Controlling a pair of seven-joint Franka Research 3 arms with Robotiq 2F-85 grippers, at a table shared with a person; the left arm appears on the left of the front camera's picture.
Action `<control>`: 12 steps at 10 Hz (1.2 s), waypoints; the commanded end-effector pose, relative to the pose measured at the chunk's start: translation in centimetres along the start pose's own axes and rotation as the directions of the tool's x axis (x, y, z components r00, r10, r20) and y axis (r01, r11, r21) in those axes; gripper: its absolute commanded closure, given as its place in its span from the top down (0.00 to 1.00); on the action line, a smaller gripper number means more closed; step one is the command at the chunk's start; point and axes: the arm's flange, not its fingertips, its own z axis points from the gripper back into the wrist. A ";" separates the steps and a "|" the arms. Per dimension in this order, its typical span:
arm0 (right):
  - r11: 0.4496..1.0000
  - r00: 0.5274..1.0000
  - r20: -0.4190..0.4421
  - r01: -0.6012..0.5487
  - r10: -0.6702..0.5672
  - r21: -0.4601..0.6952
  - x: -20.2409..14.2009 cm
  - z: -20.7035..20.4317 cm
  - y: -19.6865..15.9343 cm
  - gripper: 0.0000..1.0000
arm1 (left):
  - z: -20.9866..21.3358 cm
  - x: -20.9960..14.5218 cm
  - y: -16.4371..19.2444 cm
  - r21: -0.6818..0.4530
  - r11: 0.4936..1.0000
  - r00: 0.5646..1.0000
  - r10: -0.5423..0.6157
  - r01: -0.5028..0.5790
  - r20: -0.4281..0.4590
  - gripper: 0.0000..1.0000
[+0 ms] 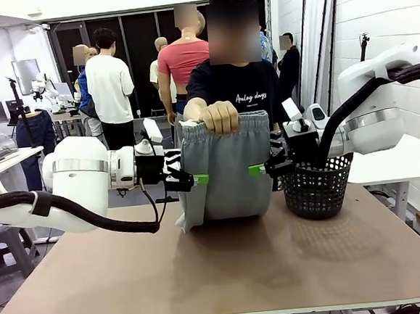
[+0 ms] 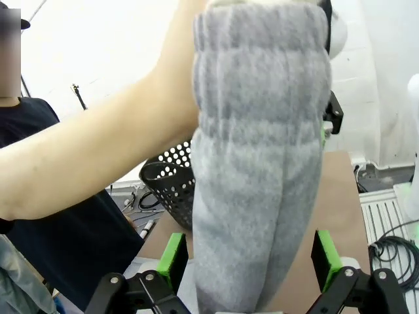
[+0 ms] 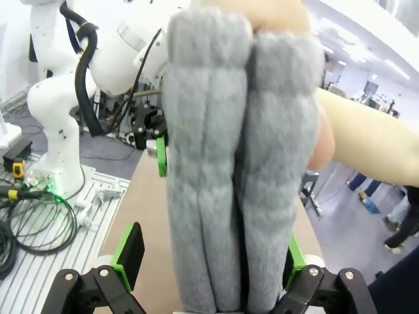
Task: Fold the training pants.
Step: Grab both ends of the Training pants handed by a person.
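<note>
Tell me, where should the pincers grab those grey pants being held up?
Probably the side edges, below the waistband. The training pants hang flat from the person's hand, edges free, so the left pincer and right pincer can each come in sideways.

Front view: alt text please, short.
A person's hand holds the grey training pants by the waistband at the table's far side. The left gripper and right gripper flank them, jaws open; a black mesh basket stands beside the right one.
</note>
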 end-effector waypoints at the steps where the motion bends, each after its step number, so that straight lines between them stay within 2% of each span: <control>1: 0.998 0.997 0.066 0.040 -0.043 0.044 0.7 -0.6 -0.3 1.00 | -1.2 0.6 -0.3 0.018 0.999 0.999 0.031 -0.032 0.040 1.00; 4: 0.993 0.992 0.116 0.044 -0.057 0.114 2.1 -1.1 -0.2 1.00 | -2.2 2.7 -1.1 0.015 0.998 0.997 0.055 -0.055 0.046 1.00; 6: 0.992 0.988 0.143 0.044 -0.061 0.121 2.6 -1.5 -0.5 1.00 | -2.1 3.6 -1.2 0.049 0.995 0.993 0.080 -0.085 0.089 1.00; 9: 0.994 0.987 0.145 0.058 -0.071 0.095 2.4 -2.3 -1.2 1.00 | -1.5 4.4 -1.5 -0.044 0.995 0.986 0.094 -0.089 0.135 1.00; 10: 0.991 0.984 0.152 0.077 -0.093 0.105 2.4 -2.4 -1.2 0.88 | -1.2 4.6 -1.7 -0.037 0.996 0.988 0.089 -0.085 0.125 1.00; 11: 0.990 0.982 0.156 0.095 -0.110 0.101 2.4 -2.3 -1.2 0.69 | -1.2 4.5 -1.7 -0.045 0.994 0.988 0.101 -0.096 0.115 1.00; 12: 0.990 0.979 0.164 0.102 -0.117 0.102 2.6 -2.2 -1.2 0.49 | -1.2 4.2 -1.4 -0.035 0.994 0.989 0.106 -0.103 0.100 0.80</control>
